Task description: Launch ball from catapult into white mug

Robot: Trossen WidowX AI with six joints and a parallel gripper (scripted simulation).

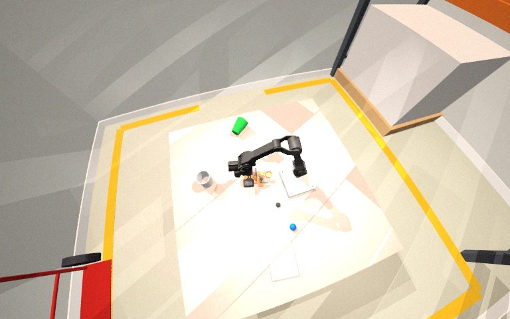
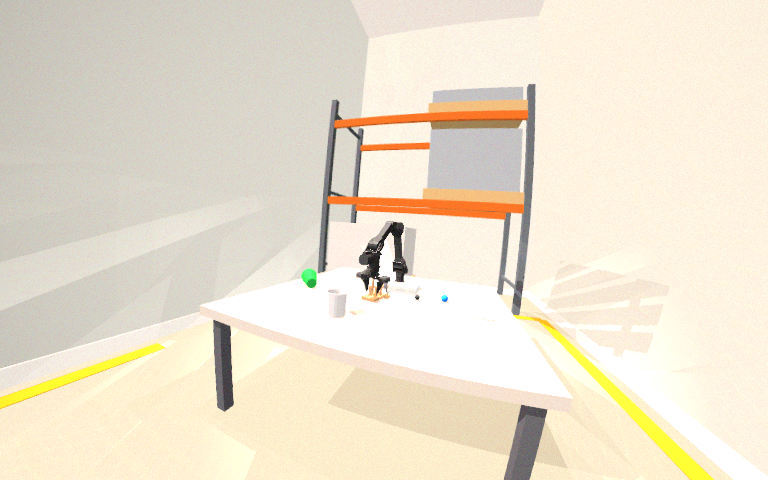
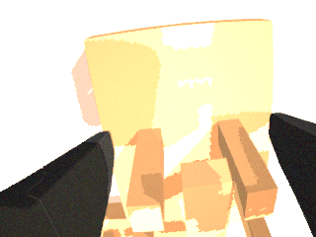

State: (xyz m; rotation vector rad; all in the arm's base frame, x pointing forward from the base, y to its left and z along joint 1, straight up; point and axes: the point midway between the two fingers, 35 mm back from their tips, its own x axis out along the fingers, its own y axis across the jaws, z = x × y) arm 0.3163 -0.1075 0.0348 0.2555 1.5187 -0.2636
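The orange wooden catapult (image 1: 259, 177) (image 2: 376, 296) stands on the table below my gripper (image 1: 246, 178) (image 2: 373, 287) (image 3: 191, 124). The wrist view shows its two side bars, a block (image 3: 206, 197) between them and a broad pale yellow panel beyond. My gripper is open, its black fingers on either side of the catapult's bars with gaps between. The white mug (image 1: 204, 179) (image 2: 336, 304) stands upright beyond the catapult, looking grey. A blue ball (image 1: 293, 226) (image 2: 444, 298) lies on the table, away from the gripper. The catapult's cup contents are too small to tell.
A green cup (image 1: 239, 125) (image 2: 309, 277) is on the table, on the other side of the arm from the blue ball. A small black round thing (image 1: 278, 205) (image 2: 417, 297) lies between catapult and blue ball. The arm's base stands on a white plate (image 1: 297, 189).
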